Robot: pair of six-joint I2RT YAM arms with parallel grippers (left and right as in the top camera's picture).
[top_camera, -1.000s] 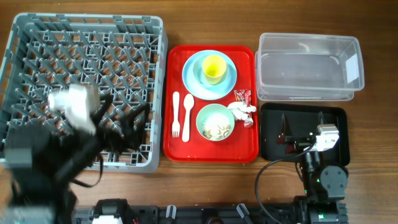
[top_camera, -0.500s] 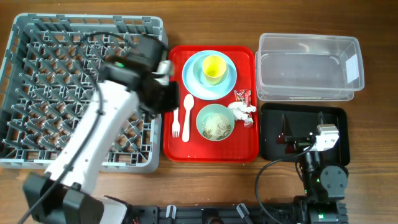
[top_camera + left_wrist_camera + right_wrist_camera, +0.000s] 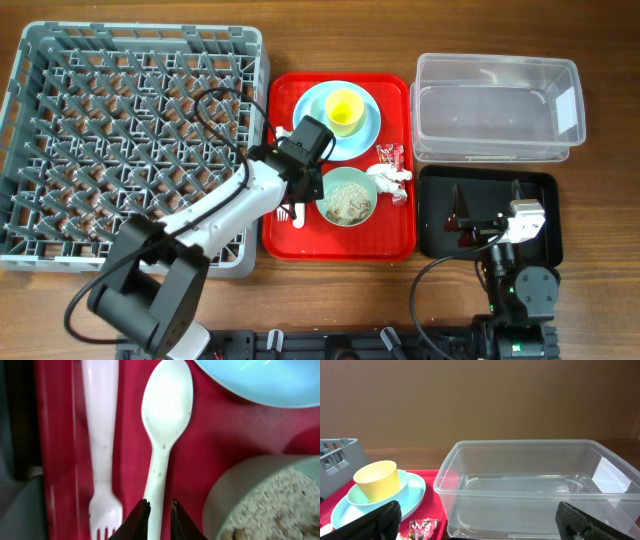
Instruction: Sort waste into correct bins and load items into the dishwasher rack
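- Smooth white plastic spoon (image 3: 162,435) lies on glossy red tray (image 3: 225,445).
- Left tool (image 3: 159,520) straddles its handle, arm outstretched; cannot tell whether clenched.
- Right tool (image 3: 482,522) released, near tabletop (image 3: 600,300) front-right corner.

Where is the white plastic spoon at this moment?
In the left wrist view the white plastic spoon lies on the red tray, between the fork and the pale green bowl, its handle reaching the left pincer.

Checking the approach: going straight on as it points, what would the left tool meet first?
Likely the white spoon, its handle lying between the tips of the left tool; depth unclear.
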